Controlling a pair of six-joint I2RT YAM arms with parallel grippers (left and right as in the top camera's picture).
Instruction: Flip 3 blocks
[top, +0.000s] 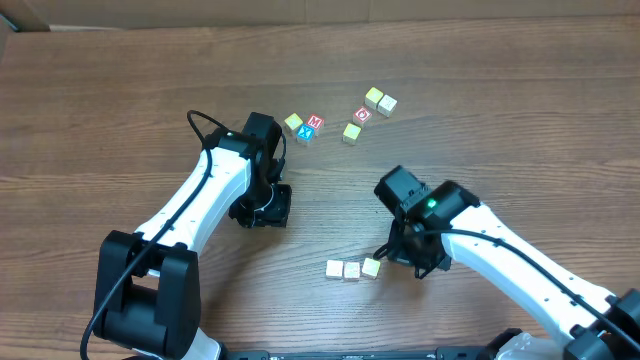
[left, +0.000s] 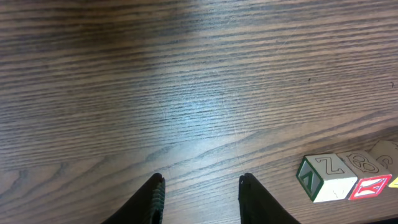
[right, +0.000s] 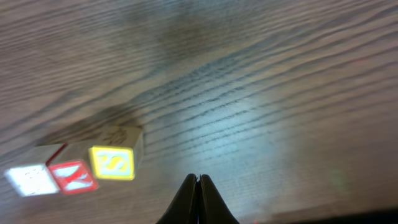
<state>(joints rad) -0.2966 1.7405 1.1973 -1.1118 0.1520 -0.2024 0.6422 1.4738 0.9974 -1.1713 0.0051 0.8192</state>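
- Three blocks (top: 352, 269) lie in a short row, side by side and touching, at about 5 o'clock from the centre of the tabletop (top: 120, 90).
- Row order from 9 to 3 o'clock: cream block (top: 335, 268), red-faced block (top: 352, 270), yellow-faced block (top: 371, 267).
- The right wrist view shows the same row at 8 o'clock of the frame. The yellow-faced block (right: 112, 163) is nearest the camera, then the red-faced block (right: 73, 176), then the cream block (right: 28, 179). The picture is blurred and the letters are not legible.
- Right fingers (top: 393, 253): pressed together with nothing between them. They are at 2 o'clock of the yellow-faced block, near it. The wrist view shows the closed tips (right: 198, 185) over bare wood, with a gap to the row.
- Left fingers (top: 268, 208): at 10 o'clock of the row and well apart from it. They are partly spread and pinch nothing. The wrist view shows only wood grain between the two dark fingertips (left: 157, 198).
- Other blocks, far side, 12 o'clock of the row:
  - Tight cluster of a yellow block (top: 294, 123), a red M block (top: 314, 122) and a blue X block (top: 306, 133), at 1 o'clock of the left fingers.
  - Further toward 3 o'clock are a pale yellow block (top: 351, 132) and a red O block (top: 362, 115).
  - A touching pair (top: 380, 101) lies at 1 o'clock of the red O block.
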